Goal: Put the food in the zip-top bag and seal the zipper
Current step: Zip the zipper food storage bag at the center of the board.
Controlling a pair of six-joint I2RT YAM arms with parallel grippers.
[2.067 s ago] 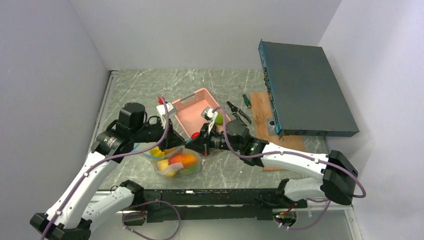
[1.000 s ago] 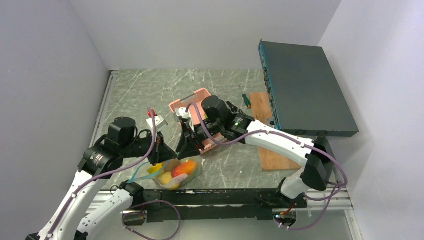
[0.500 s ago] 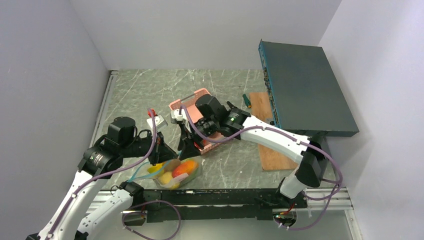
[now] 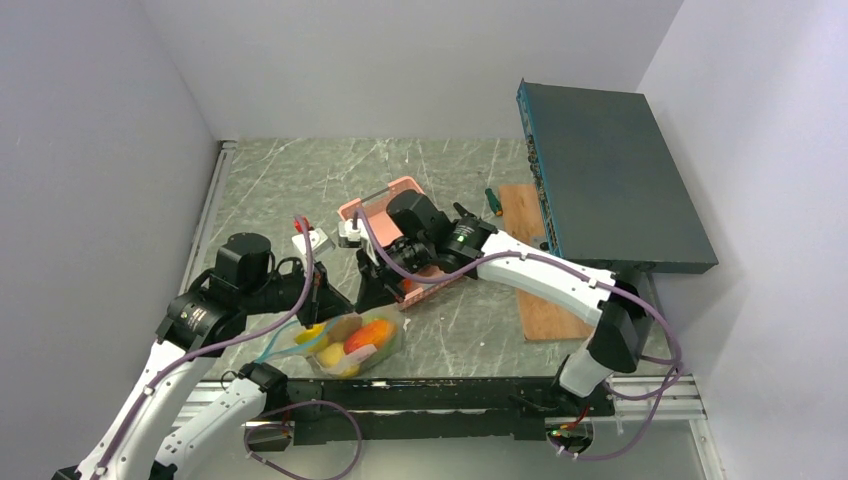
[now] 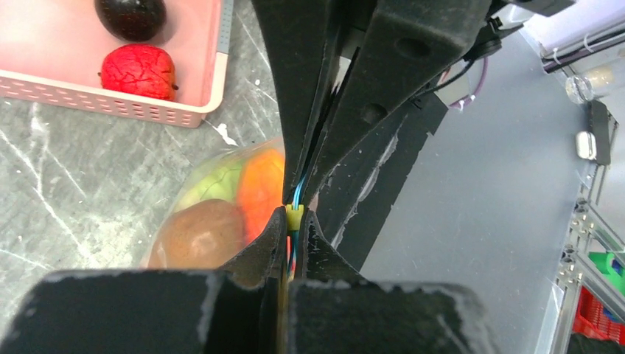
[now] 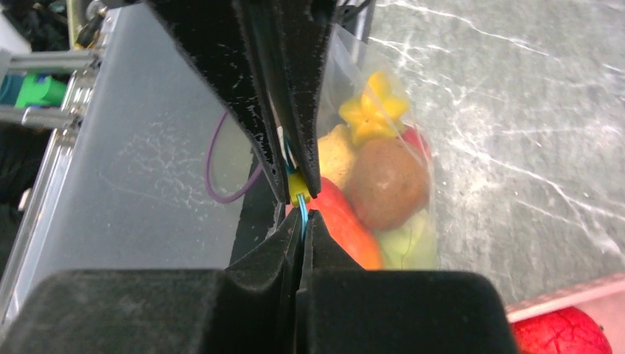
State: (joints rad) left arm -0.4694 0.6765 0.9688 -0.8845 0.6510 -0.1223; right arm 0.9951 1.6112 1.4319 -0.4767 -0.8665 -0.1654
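We find the zip-top bag (image 4: pixel 350 345) at lower centre, holding the food (image 6: pixel 387 181); the pink basket (image 5: pixel 147 107) holds a red piece (image 5: pixel 138 71) and a dark piece (image 5: pixel 131 13). Left gripper (image 5: pixel 295 221) and right gripper (image 6: pixel 303 221) are both clamped on the zipper (image 5: pixel 297 193)

The right gripper (image 4: pixel 368 295) has shifted slightly and turned and clamped onto the zipper (image 6: pixel 303 209), tip to tip with the left gripper (image 4: pixel 338 299). The zip-top bag (image 4: pixel 352 342) has shifted towards the near edge of the worktop (image 4: pixel 280 190), left gripper withdrawn with it
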